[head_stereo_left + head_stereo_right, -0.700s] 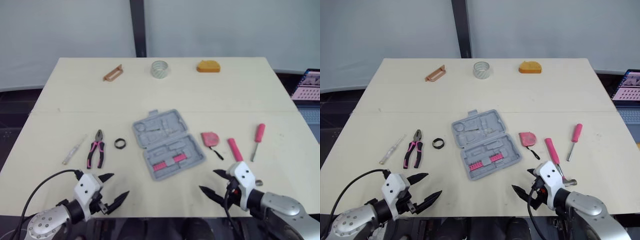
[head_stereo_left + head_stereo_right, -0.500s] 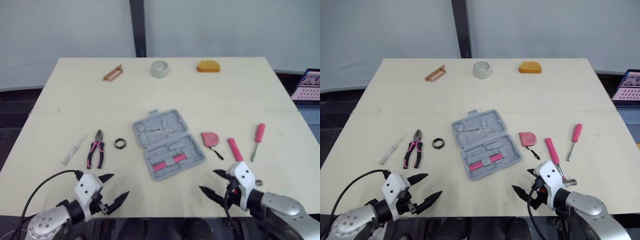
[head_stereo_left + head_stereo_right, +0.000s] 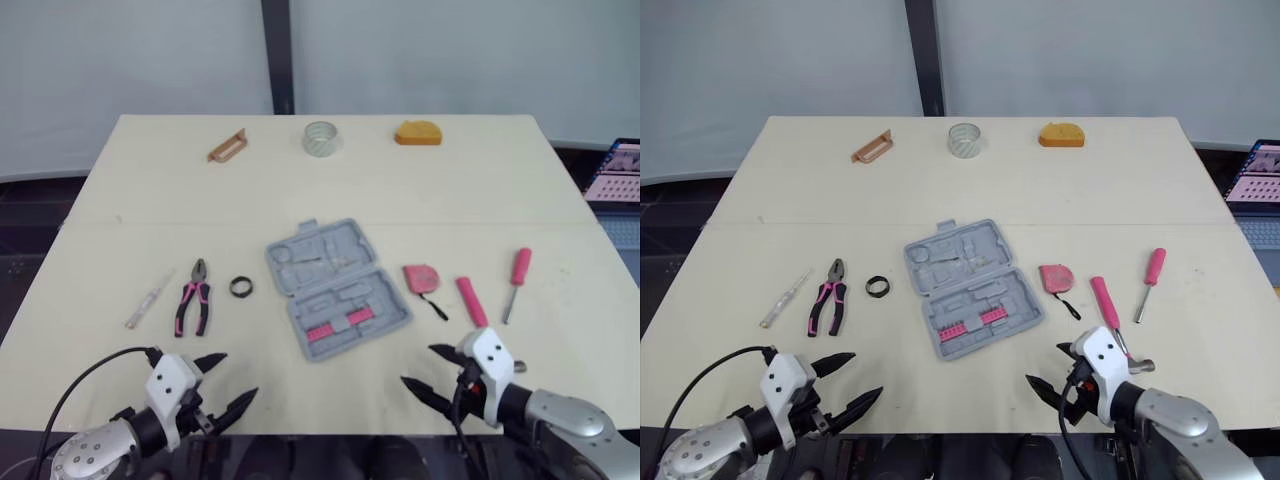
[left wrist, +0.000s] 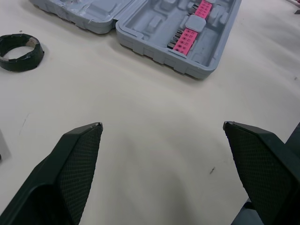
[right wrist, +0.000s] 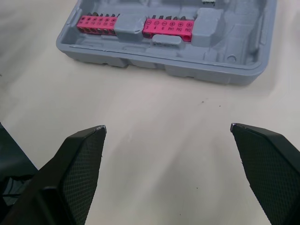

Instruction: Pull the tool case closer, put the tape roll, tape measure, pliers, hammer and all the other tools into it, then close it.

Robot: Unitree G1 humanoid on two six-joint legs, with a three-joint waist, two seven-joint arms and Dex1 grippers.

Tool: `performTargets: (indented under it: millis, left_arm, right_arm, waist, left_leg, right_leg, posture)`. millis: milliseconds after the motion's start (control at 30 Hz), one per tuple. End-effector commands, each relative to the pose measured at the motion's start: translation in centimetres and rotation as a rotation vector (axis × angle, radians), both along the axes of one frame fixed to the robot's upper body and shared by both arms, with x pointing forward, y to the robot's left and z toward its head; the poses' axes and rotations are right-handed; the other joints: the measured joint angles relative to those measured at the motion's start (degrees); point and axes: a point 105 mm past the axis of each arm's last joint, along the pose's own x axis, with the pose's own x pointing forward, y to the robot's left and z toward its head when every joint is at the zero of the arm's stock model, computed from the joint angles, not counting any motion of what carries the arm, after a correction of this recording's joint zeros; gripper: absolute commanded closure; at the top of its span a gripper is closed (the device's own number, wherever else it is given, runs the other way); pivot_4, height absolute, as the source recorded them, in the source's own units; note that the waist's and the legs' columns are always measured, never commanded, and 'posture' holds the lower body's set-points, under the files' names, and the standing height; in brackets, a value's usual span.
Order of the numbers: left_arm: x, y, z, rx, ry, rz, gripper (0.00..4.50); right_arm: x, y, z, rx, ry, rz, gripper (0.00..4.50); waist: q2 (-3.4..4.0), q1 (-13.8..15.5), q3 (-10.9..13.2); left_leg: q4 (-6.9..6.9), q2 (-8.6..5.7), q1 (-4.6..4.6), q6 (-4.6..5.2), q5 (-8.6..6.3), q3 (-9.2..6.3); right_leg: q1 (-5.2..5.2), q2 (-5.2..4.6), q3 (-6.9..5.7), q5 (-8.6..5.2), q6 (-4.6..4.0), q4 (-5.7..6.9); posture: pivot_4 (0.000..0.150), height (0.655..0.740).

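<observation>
Both empty, spread wide: left gripper, right gripper | tool case ahead, between them

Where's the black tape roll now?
Left eye view: the black tape roll lies left of the open tool case, between it and the pliers.

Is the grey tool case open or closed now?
Open. The tool case lies with both halves spread flat on the table, moulded insides facing up, pink bit holders showing in one half.
</observation>
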Motion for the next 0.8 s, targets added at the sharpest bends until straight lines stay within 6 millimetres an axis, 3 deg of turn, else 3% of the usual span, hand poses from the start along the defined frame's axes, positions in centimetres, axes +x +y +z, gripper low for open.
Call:
performTargets:
  millis: [33, 267, 300, 400, 500, 600, 633, 800]
  left_arm:
    - [-0.1, 0.2, 0.5, -0.004, -0.024, -0.005, 0.07]
    - [-0.1, 0.2, 0.3, -0.012, -0.011, -0.029, 0.07]
    - [0.2, 0.3, 0.4, -0.026, -0.011, -0.031, 0.03]
    - [2.0, 0.8, 1.3, -0.023, -0.045, 0.0, 0.85]
    - [4.4, 1.1, 1.8, 0.005, -0.071, 0.019, 2.57]
    - [6.4, 1.0, 2.3, -0.01, -0.079, 0.041, 3.99]
    - [6.8, 0.8, 2.4, -0.013, -0.076, 0.041, 4.47]
    - [9.4, 0.4, 2.8, 0.008, -0.078, 0.075, 4.47]
  right_arm:
    - [-0.2, 0.1, 0.5, 0.01, -0.018, 0.025, 0.0]
    - [0.0, 0.0, 0.7, 0.002, -0.029, 0.034, 0.0]
    - [0.3, -0.2, 1.0, -0.006, -0.042, 0.04, 0.24]
    - [1.9, -0.4, 2.3, 0.003, -0.076, 0.035, 1.24]
    - [4.2, -0.1, 3.7, -0.006, -0.099, 0.058, 2.98]
    - [6.6, -0.1, 4.7, -0.028, -0.119, 0.062, 4.38]
    - [7.3, -0.1, 4.9, -0.033, -0.125, 0.065, 4.5]
    - [10.2, 0.0, 5.8, -0.083, -0.145, 0.056, 4.5]
  waist:
    - [0.0, 0.0, 0.0]
    - [0.0, 0.0, 0.0]
    - [0.01, 0.0, 0.0]
    - [0.0, -0.1, 0.0]
    - [0.01, -0.1, 0.0]
    - [0.01, -0.3, 0.1]
    - [0.01, -0.3, 0.1]
    - [0.0, -0.3, 0.1]
  left_leg:
    - [0.0, 0.0, 0.0, 0.0, 0.0, 0.0]
    - [0.0, 0.0, 0.0, 0.0, 0.0, 0.0]
    - [0.0, 0.0, 0.0, 0.0, 0.0, 0.0]
    - [0.04, 0.01, 0.01, 0.0, 0.0, 0.0]
    - [0.05, 0.01, 0.05, -0.01, 0.01, -0.01]
    - [0.06, 0.0, 0.05, -0.01, 0.01, 0.0]
    - [0.08, 0.0, 0.05, -0.02, 0.02, 0.0]
    - [0.02, 0.01, 0.02, -0.04, 0.03, 0.0]
  right_leg:
    - [0.0, 0.0, 0.0, 0.0, 0.0, -0.01]
    - [0.0, 0.0, 0.0, 0.0, 0.0, 0.0]
    - [0.0, 0.0, 0.0, 0.0, 0.0, 0.0]
    - [0.0, 0.0, 0.01, 0.0, 0.0, 0.02]
    - [0.01, 0.01, 0.02, 0.0, 0.0, 0.13]
    - [0.03, 0.02, 0.03, 0.01, 0.0, 0.1]
    - [0.03, 0.02, 0.03, 0.01, 0.0, 0.13]
    - [0.01, 0.04, 0.0, 0.01, 0.01, 0.09]
  posture:
    - [0.15, 0.74]
    - [0.15, 0.74]
    - [0.15, 0.74]
    - [0.15, 0.74]
    - [0.15, 0.74]
    - [0.15, 0.74]
    - [0.15, 0.74]
    - [0.15, 0.74]
